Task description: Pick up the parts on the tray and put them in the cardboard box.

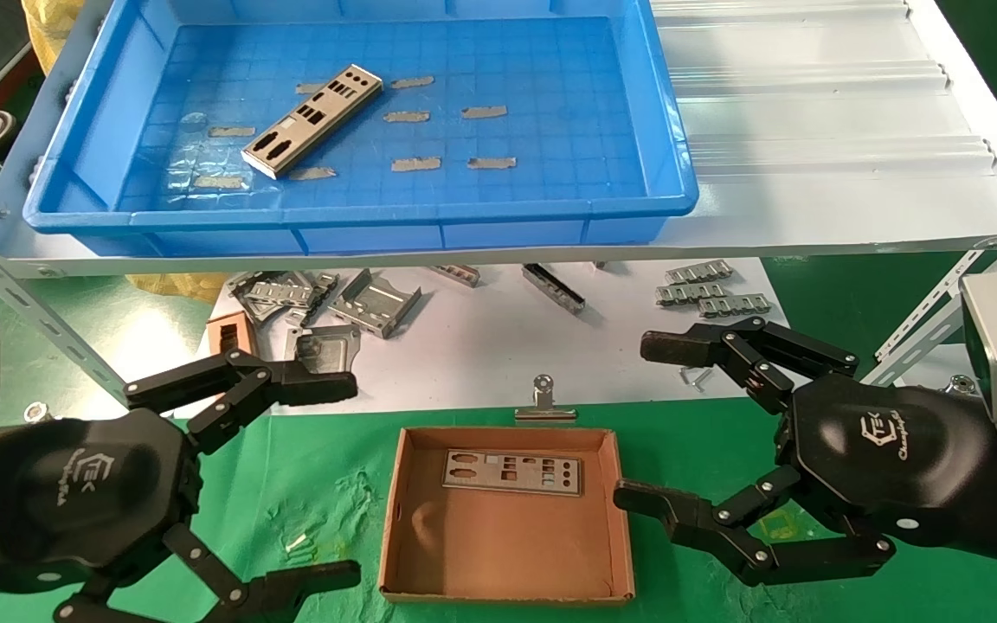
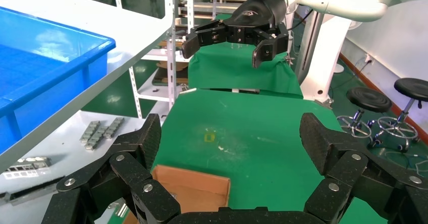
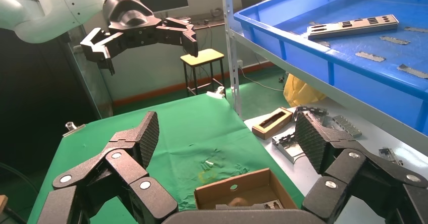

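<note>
Both my grippers spread and holding nothing beside the cardboard box (image 1: 507, 515)
I see one part (image 1: 511, 472) flat in the box by its far wall, another part (image 1: 312, 121) lying in the blue tray (image 1: 360, 221); left gripper (image 1: 325, 480) and right gripper (image 1: 650, 424) flank the box

We see a glossy blue plastic tray (image 1: 83, 173) holding a shiny metal part (image 1: 312, 121); below it, a matt brown cardboard box (image 1: 507, 554) on green cloth (image 1: 325, 493).
</note>
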### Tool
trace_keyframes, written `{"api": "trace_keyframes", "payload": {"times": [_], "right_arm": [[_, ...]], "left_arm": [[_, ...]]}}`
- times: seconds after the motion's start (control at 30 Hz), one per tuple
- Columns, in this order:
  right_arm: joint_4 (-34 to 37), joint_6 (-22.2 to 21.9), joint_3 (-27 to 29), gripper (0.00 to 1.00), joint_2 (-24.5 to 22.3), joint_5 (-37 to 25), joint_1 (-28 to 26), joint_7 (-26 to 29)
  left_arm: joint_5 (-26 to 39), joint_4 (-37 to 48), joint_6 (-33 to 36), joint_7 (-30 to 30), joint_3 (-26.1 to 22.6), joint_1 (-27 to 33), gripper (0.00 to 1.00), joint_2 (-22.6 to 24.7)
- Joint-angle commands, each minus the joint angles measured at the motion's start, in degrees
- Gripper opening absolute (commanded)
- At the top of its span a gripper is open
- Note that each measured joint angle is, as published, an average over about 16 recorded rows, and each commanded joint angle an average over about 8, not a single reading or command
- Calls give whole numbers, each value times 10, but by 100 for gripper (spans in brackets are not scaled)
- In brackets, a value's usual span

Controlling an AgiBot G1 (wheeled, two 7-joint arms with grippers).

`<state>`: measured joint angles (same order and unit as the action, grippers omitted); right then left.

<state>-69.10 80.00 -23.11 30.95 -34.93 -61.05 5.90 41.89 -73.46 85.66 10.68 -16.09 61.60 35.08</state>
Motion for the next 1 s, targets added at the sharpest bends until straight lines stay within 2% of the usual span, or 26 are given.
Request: {"api": "trace_keyframes", "payload": {"times": [0.03, 1.0], "right_arm": [[0, 0, 0, 100, 0, 0, 0, 0], [0, 0, 0, 100, 0, 0, 0, 0]], "left_arm": [[0, 0, 0, 0, 0, 0, 100, 0], [0, 0, 0, 0, 0, 0, 100, 0]]}}
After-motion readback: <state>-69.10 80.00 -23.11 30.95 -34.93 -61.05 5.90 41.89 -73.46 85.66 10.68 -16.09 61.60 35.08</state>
